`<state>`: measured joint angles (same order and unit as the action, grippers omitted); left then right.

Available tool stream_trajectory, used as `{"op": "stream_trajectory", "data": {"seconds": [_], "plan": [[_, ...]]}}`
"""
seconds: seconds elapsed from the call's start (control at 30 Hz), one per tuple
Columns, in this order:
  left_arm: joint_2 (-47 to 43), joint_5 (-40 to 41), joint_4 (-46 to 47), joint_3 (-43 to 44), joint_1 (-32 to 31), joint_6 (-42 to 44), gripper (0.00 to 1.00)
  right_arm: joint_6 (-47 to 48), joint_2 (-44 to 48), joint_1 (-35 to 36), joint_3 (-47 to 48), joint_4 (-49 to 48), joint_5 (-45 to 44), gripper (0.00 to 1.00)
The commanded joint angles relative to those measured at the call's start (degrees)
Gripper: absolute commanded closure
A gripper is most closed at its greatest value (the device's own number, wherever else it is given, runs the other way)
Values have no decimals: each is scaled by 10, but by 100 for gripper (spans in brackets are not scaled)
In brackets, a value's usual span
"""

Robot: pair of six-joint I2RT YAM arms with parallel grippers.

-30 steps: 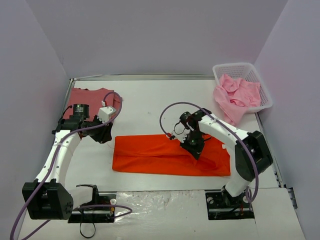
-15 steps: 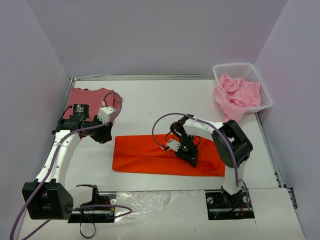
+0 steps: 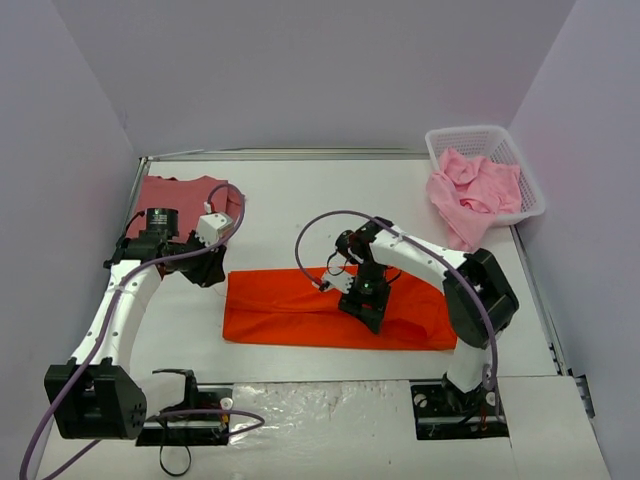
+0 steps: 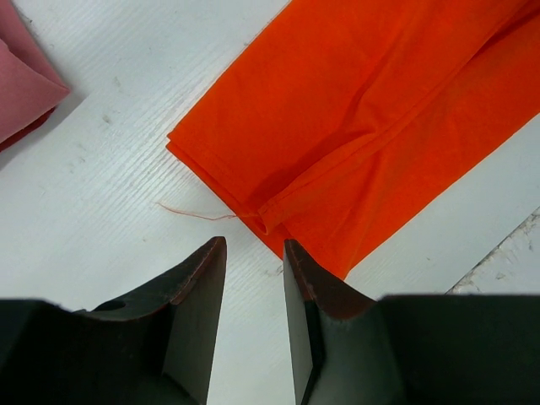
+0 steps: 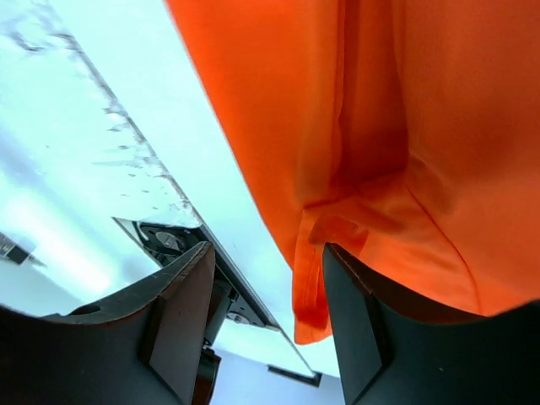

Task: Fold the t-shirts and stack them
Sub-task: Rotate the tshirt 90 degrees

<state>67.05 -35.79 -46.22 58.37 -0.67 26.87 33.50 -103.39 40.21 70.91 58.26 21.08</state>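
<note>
The right gripper (image 3: 364, 306) has slid left over the orange-red t-shirt (image 3: 280, 305) — just a little, still right of its middle. Its jaws, pinched together a second ago, now stand apart, and in the wrist view a bunched edge of the cloth shows between them. The right arm's elbow (image 3: 482, 296) swung in to the left, then back out a little — the cable loop (image 3: 310, 240) above the gripper has drifted left as well. The shirt's right end has drawn in slightly.

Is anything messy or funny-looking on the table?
Yes. The pink shirts spill over the basket's near rim instead of lying inside. A loose thread also sticks out from the orange shirt's left edge.
</note>
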Motion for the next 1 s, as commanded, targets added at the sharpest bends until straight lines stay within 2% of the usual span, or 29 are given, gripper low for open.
{"op": "stream_trajectory", "data": {"seconds": [0.0, 0.1, 0.2, 0.27, 0.3, 0.33, 0.4, 0.53, 0.83, 0.97], "plan": [[-6, -25, -12, 11, 1, 13, 68, 21, 72, -3, 43, 82, 36, 49], [4, -28, -19, 21, -9, 21, 68, 27, 97, -16, 57, 92, 45, 44], [20, -7, -19, 30, -41, 26, 68, 32, 115, -46, 58, 91, 37, 45], [39, 19, -12, 32, -81, 27, 69, 34, 122, -72, 48, 85, 31, 59], [46, 40, -8, 34, -93, 26, 69, 42, 124, -100, 45, 86, 33, 71], [62, 48, 1, 35, -112, 26, 71, 46, 126, -114, 41, 85, 34, 91], [85, 61, 16, 42, -119, 22, 74, 44, 133, -136, 27, 73, 30, 100], [122, 90, 66, 57, -119, 17, 79, 18, 143, -154, -5, 36, -21, 100], [234, 107, 22, 94, -120, 64, 94, -10, 116, -193, -32, -20, -91, 100], [237, 113, 20, 76, -122, 65, 98, -14, 86, -199, -43, -39, -103, 100]]}}
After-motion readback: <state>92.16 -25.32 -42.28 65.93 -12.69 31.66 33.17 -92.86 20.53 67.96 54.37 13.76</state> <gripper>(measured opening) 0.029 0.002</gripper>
